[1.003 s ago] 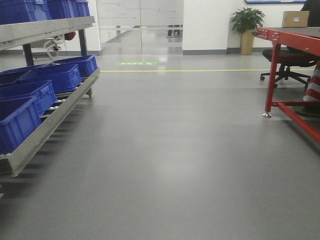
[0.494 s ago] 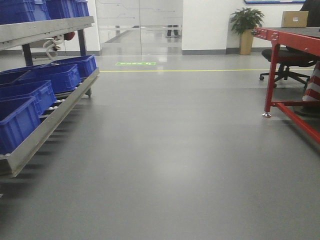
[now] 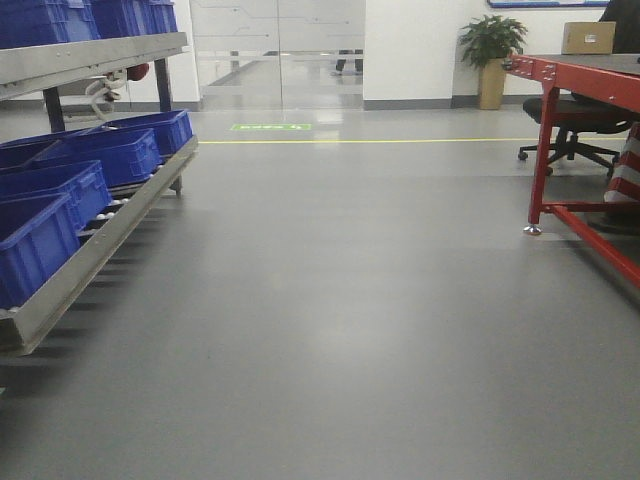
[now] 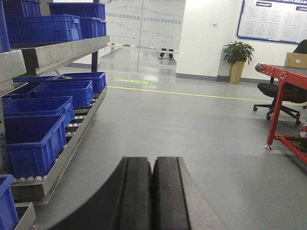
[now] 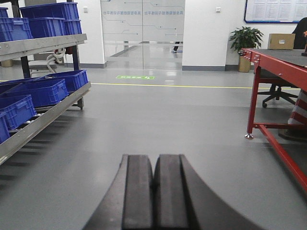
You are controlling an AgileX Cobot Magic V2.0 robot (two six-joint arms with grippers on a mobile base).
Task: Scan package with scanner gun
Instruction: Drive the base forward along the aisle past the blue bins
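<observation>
The scanner gun is out of view. A tan cardboard box (image 3: pixel 589 37) stands far off on the red table (image 3: pixel 590 72) at the right. It is too small to tell whether it carries a barcode label. It also shows in the left wrist view (image 4: pixel 296 60) and the right wrist view (image 5: pixel 281 41). My left gripper (image 4: pixel 152 160) is shut and empty, held above the grey floor. My right gripper (image 5: pixel 153 158) is also shut and empty above the floor. Neither gripper shows in the front view.
A sloped roller rack (image 3: pixel 95 250) with several blue bins (image 3: pixel 125 155) runs along the left. A black office chair (image 3: pixel 575 125) sits behind the red table's legs (image 3: pixel 540 160). A potted plant (image 3: pixel 492 55) and glass doors (image 3: pixel 280 50) stand at the far wall. Grey floor (image 3: pixel 330 300) lies between.
The front view has drifted very slightly, with the far scene shifting a few pixels left. Nothing else has visibly changed.
</observation>
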